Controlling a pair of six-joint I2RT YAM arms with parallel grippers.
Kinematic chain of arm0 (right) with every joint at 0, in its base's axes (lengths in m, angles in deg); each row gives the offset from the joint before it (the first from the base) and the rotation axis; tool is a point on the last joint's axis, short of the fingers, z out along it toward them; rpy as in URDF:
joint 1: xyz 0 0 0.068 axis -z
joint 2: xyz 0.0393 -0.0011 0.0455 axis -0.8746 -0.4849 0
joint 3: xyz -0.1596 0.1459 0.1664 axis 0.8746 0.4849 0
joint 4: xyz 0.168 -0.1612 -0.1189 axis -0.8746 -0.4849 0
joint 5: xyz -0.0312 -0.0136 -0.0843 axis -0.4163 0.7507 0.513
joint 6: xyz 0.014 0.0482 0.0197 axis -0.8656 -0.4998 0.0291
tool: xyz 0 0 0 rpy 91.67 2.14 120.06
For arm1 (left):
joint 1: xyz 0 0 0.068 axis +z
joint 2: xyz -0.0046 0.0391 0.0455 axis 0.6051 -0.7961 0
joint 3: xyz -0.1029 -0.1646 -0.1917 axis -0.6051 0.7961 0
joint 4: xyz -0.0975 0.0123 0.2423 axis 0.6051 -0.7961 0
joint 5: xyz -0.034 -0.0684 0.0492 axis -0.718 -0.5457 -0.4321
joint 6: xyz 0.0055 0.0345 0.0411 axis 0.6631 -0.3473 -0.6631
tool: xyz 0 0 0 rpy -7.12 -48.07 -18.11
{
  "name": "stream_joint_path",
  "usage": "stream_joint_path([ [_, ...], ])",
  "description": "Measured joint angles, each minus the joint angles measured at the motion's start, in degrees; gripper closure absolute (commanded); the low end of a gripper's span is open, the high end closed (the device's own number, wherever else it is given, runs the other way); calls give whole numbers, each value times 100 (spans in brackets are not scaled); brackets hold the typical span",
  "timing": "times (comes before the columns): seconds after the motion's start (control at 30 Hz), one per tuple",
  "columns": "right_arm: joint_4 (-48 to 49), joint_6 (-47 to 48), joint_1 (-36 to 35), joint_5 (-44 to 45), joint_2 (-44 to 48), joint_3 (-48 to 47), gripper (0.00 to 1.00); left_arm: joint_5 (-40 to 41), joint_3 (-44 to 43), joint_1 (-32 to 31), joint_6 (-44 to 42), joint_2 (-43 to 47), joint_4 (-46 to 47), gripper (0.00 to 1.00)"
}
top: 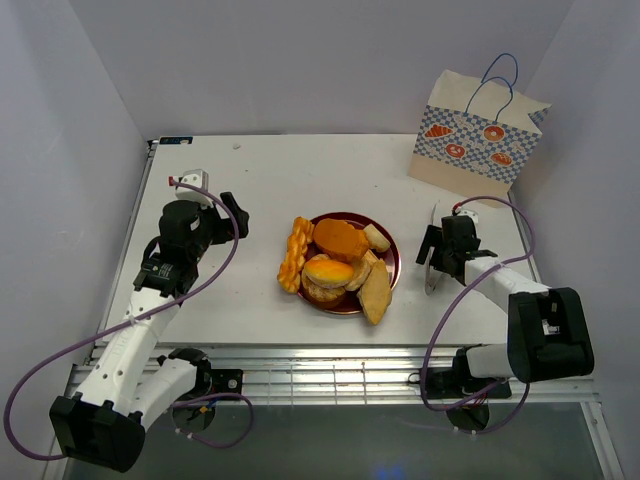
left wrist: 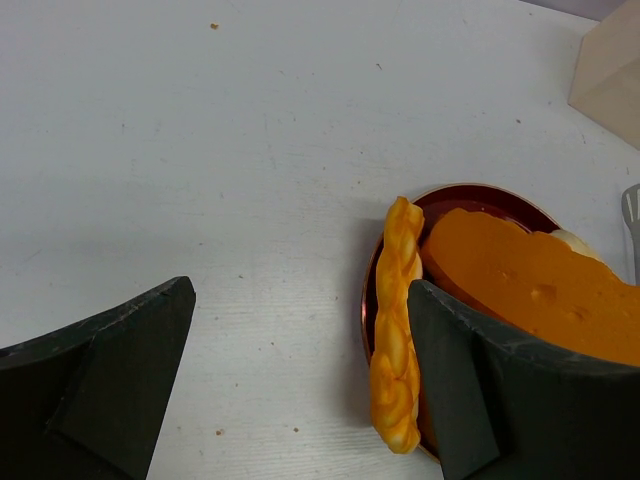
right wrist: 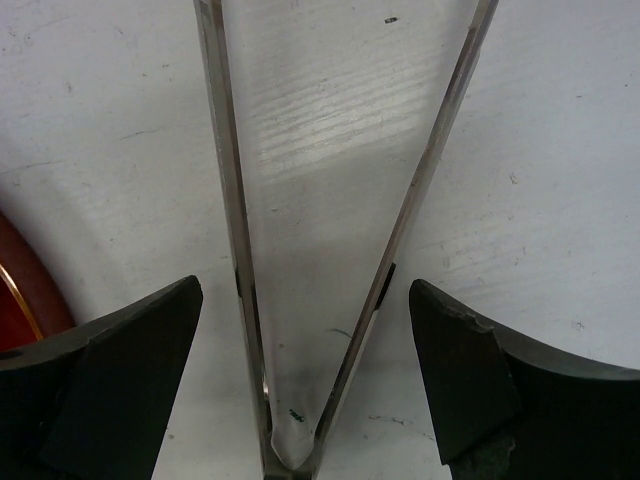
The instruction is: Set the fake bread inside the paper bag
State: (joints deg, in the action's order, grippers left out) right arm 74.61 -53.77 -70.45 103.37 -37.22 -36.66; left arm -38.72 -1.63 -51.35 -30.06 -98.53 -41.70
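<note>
Hovering my right claw (right wrist: pixel 302 300), spread wide, astride the tongs (right wrist: pixel 228 200) on the table (top: pixel 260 180); I'd drop squarely, then squeeze both arms. The fake bread (top: pixel 340 262) sits piled on the plate (top: pixel 335 216), with the paper bag (top: pixel 478 140) beyond.

text: none readable | paper bag (top: pixel 478 135): pastry pictures and checkered band, no lettering legible | blue strip (top: pixel 176 140), far left of the bag: too small to read
</note>
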Motion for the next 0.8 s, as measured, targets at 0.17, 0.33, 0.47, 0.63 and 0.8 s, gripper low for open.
stream_joint_path([
  [0.17,129,35,39,-55,-210,0,5,-22,0,0,0,-13,-2,2],
  [0.33,328,50,44,-52,-291,0,2,-55,0,0,0,-31,-2,2],
  [0.47,468,46,68,-63,-315,0,11,-74,0,0,0,-57,-2,2],
  [0.63,579,46,87,-90,-433,0,23,-127,0,0,0,-92,-15,2],
  [0.8,584,42,87,-92,-468,0,27,-155,0,0,0,-101,-44,2],
])
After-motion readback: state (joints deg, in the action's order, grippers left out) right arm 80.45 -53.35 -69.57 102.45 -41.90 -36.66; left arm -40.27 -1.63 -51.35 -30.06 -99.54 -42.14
